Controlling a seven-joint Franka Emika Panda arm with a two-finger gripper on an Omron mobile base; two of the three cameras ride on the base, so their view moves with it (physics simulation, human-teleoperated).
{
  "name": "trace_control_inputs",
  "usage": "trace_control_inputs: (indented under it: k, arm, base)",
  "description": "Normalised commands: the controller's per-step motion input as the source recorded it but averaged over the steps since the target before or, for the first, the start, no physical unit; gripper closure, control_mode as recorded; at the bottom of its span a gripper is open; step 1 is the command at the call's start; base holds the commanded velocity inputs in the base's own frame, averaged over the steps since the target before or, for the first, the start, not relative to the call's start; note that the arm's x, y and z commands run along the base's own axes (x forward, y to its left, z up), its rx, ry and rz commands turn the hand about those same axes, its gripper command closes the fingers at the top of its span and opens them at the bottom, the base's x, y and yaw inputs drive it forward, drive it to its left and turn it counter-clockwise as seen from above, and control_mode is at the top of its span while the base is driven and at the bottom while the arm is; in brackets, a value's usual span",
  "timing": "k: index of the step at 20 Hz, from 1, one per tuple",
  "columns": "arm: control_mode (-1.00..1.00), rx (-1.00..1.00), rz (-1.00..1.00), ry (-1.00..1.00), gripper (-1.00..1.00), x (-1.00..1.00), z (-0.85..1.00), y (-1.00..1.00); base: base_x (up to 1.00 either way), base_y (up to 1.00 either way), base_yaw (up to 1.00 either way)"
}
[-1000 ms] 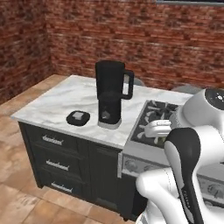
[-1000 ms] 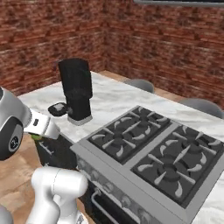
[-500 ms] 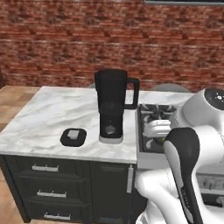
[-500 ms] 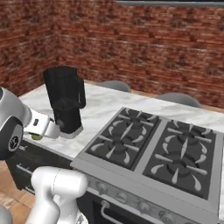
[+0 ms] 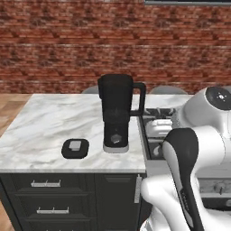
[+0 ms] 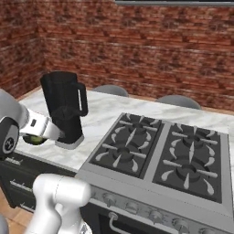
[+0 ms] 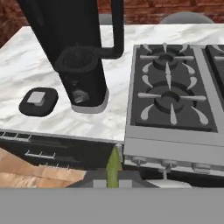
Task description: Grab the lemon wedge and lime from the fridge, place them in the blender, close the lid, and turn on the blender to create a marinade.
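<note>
The tall black blender (image 5: pixel 116 113) (image 6: pixel 64 107) (image 7: pixel 78 52) stands on the marble counter (image 5: pixel 40 126), close to the stove's edge. Its flat black lid (image 5: pixel 75 148) (image 7: pixel 38 101) with a grey square lies on the counter just left of the blender base. In the hand view my gripper (image 7: pixel 113 179) is shut on the lemon wedge (image 7: pixel 113 164), a pointed yellowish-green piece, in front of the counter's edge and below the blender. In the right base view a green piece (image 6: pixel 34 139) shows under my hand, left of the blender. The lime and the fridge are out of view.
A gas stove (image 6: pixel 155 151) (image 7: pixel 170 87) with dark grates adjoins the counter on the right. Dark drawers (image 5: pixel 45 198) run below the counter. Grey stools (image 6: pixel 178 100) stand behind it, before a brick wall.
The whole picture has shifted as the base drove: the blender and counter now appear closer and face-on. My gripper stays shut on the wedge.
</note>
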Motion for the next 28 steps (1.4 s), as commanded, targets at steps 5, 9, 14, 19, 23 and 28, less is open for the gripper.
trace_control_inputs:
  k: [5,9,14,19,23,28]
  arm:
    - [-1.00,-0.12,0.00,-0.24,1.00,0.47,1.00,0.49]
    - [-1.00,-0.10,0.00,-0.23,1.00,0.67,1.00,0.26]
    - [-1.00,0.01,0.00,-0.04,1.00,0.95,1.00,0.02]
    - [-1.00,0.18,0.03,0.26,1.00,0.98,0.36,-0.08]
    - [-1.00,0.02,0.05,0.10,1.00,0.14,0.01,0.13]
    - [-1.00,0.00,0.01,0.12,1.00,0.52,-0.33,0.13]
  base:
    - [0.00,0.00,0.00]
    - [0.00,0.00,0.00]
    - [0.00,0.00,0.00]
    - [0.00,0.00,0.00]
    - [0.00,0.00,0.00]
    - [0.00,0.00,0.00]
